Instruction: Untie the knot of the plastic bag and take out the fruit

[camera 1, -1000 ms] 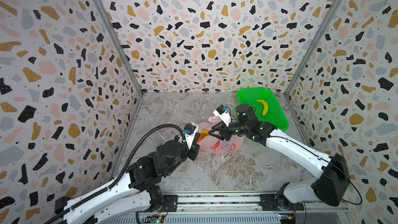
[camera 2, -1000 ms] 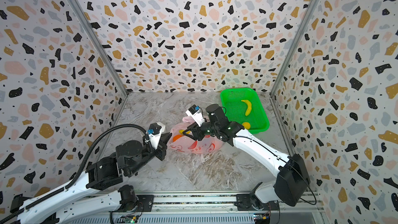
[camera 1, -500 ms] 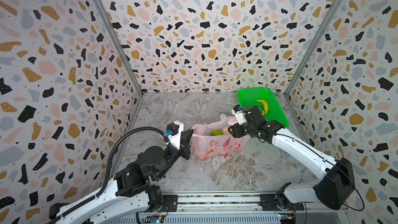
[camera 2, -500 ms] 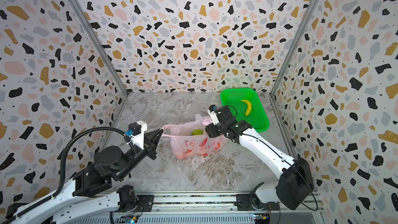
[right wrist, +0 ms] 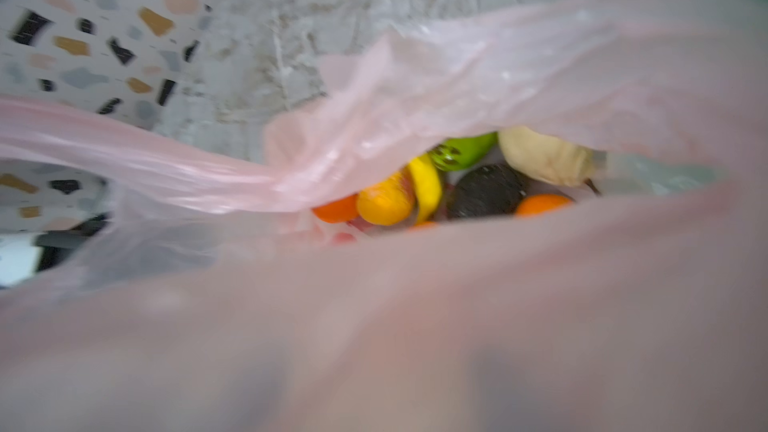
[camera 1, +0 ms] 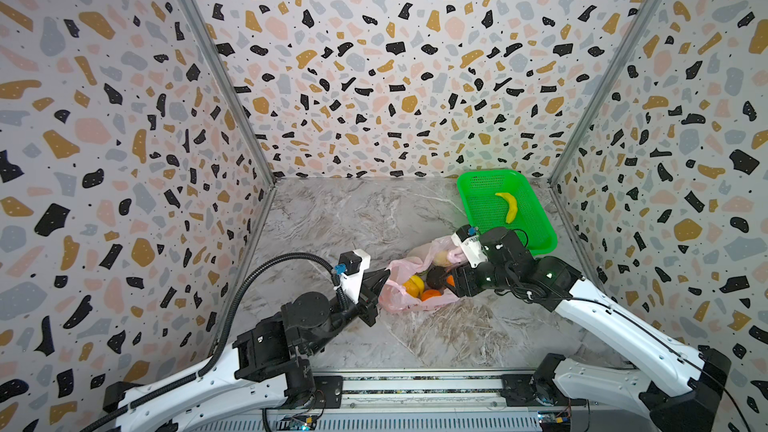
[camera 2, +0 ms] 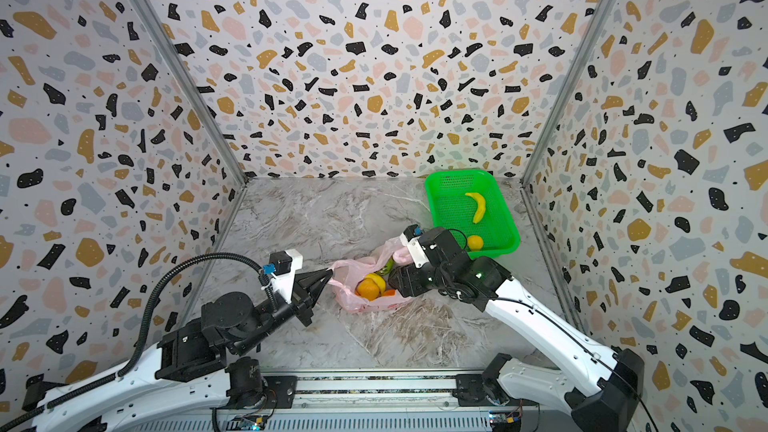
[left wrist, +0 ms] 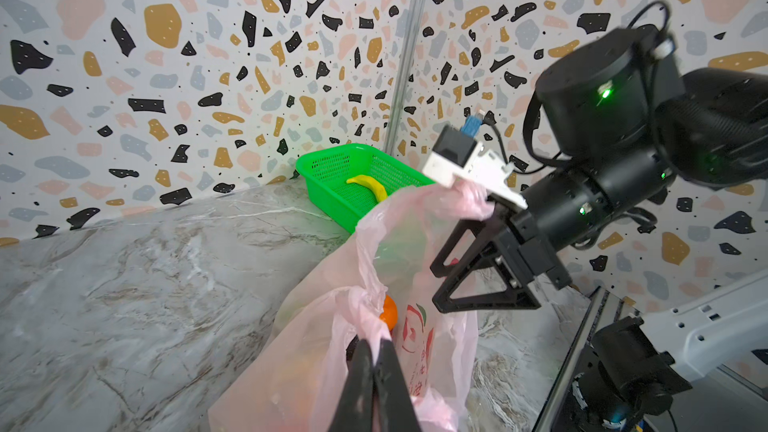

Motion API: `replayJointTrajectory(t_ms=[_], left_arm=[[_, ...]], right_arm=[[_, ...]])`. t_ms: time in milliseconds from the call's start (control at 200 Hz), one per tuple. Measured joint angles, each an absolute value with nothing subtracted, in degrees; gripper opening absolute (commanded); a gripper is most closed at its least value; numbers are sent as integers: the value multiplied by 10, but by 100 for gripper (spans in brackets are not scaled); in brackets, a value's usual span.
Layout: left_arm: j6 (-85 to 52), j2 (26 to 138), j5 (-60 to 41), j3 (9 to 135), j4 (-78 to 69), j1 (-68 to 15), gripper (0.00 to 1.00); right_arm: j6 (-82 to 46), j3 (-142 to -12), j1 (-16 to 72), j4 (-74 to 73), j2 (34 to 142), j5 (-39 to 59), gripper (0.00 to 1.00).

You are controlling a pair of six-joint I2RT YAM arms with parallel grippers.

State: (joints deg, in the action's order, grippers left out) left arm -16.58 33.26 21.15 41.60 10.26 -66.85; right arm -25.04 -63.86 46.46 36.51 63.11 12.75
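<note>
Marble tabletop (camera 1: 353, 218): one plastic bag (camera 1: 392, 299), one basket (camera 1: 482, 209).

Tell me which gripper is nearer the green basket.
Right. The right gripper is at the plastic bag mouth, close by the green basket; the left gripper, jaws shut on the bag's opposite rim, sits at the bag's left side.

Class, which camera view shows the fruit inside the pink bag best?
The right wrist view: it looks straight into the open bag at the fruit, though blurred. Both top views show a few small pieces from above. The left wrist view shows only one orange edge behind the film.
</note>
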Motion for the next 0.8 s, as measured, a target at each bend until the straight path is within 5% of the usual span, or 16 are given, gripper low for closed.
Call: replayJointTrajectory(t_ms=[270, 420, 801], left_arm=[[-166, 332, 202, 416, 97, -673, 0], [-166, 327, 202, 416, 93, -673, 0], [-170, 338, 239, 416, 89, -673, 0]], right_arm=[[-285, -612, 499, 293, 678, 166, 58], [-304, -558, 502, 242, 690, 110, 52], [-335, -452, 571, 235, 668, 101, 89]])
